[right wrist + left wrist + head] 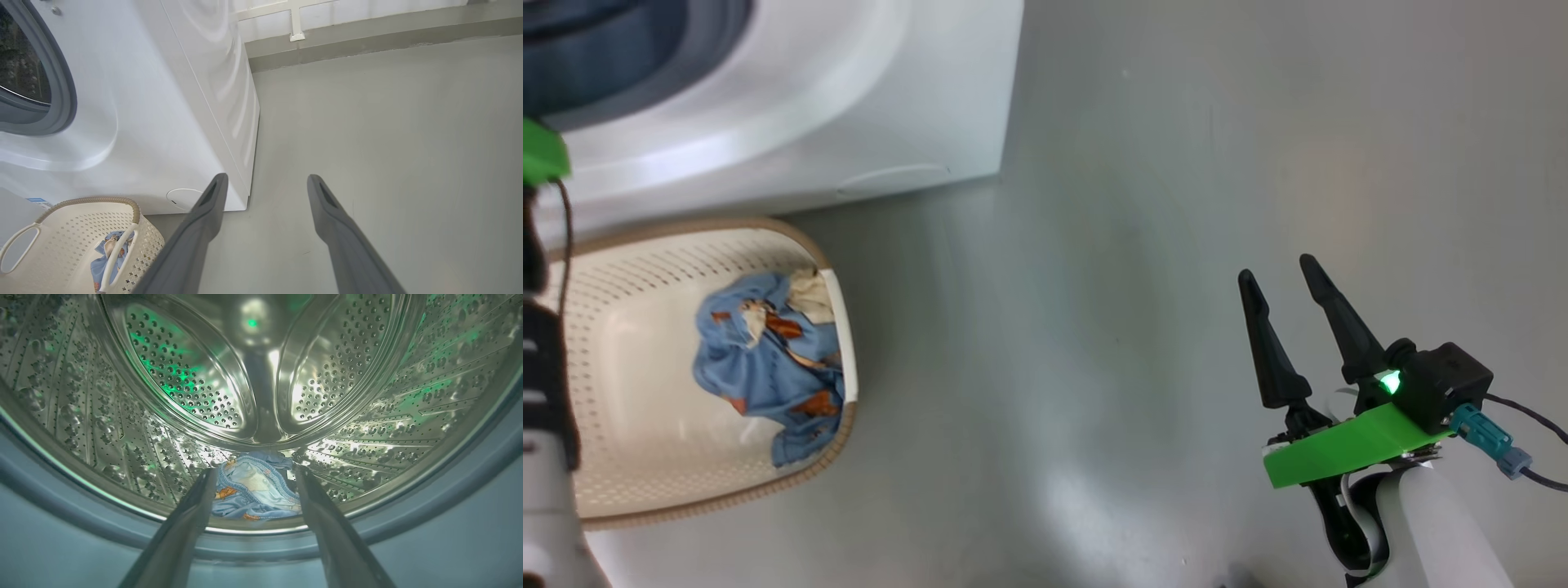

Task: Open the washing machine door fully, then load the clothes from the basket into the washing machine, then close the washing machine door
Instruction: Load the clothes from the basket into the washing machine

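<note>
On the far left my left pincer [255,473] is reaching through the mouth of the washing machine [809,98] into its steel drum [122,416], so I judge the washing machine door to be open already (I could hardly be in here otherwise). Its fingers stand well apart and grip nothing. One light-blue printed garment [253,490] lies crumpled on the drum floor close to the near lip, between and just beyond my fingertips, apparently let go. Just right of that arm, the cream basket [621,408] sits on the floor near the machine's front. The other blue garment [768,359] is bunched against its right wall, waiting to be fetched. Far to the right my right pincer [1278,271] hovers over the grey floor [1094,327], fingers parted, holding nothing. By my reckoning the door is opened and half the clothes are loaded; one garment and the closing of the door are left.
</note>
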